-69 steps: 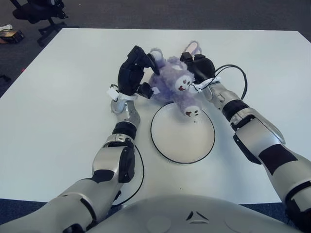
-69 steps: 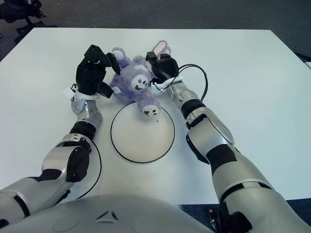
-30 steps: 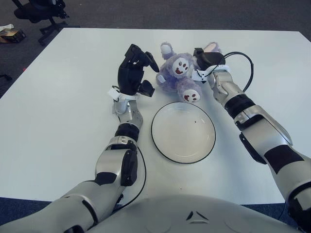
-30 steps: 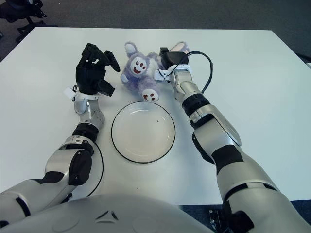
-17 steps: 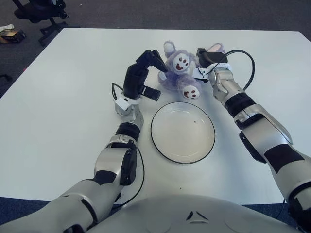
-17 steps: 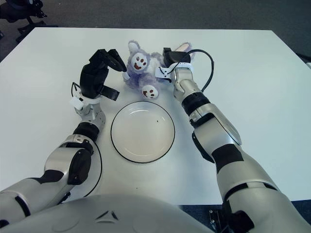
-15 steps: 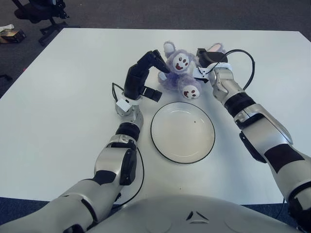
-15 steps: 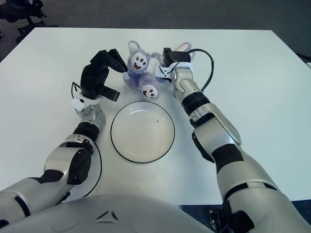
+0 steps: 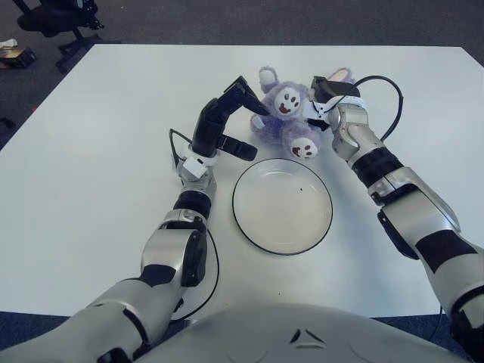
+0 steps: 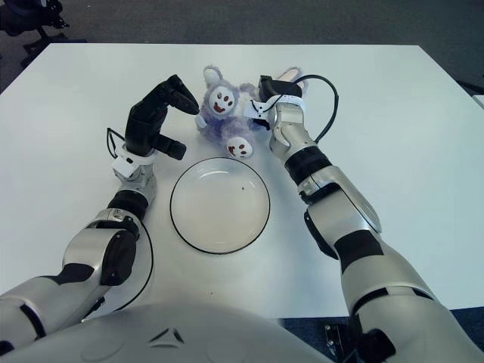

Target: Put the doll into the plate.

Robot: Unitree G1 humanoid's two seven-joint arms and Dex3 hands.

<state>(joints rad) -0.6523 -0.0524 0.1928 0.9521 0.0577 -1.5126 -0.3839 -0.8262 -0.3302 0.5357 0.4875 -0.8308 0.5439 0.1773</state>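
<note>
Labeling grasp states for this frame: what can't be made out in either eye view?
- Right robot hand: its fingers sit behind the doll, so contact is hidden.
- Left robot hand: whether the fingertips touch the doll's fur is unclear.
- Small dark speck on the plate: too small to identify.

white table (image 9: 91, 151) carries a plate (image 9: 281, 206) and purple doll (image 9: 286, 113).
</note>
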